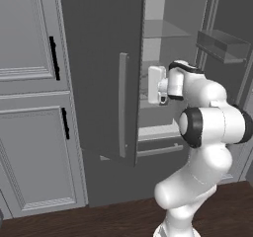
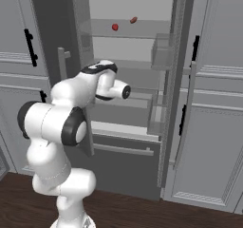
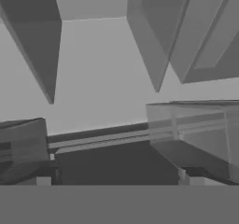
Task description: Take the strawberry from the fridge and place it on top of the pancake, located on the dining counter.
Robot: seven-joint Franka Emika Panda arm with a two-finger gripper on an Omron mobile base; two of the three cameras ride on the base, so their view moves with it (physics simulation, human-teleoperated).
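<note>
Fridge doors are open, strawberry sits on the upper shelf, gripper spread wide, holding nothing.

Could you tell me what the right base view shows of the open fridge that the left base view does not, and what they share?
Right base view alone: two small red items on an upper shelf, a round one, probably the strawberry, and an oblong one, plus the right door's lower bin. Left base view alone: the gripper side-on at the fridge opening, apparently empty. Shared: the fridge standing open, the arm before it, and the bottom drawer handle.
</note>
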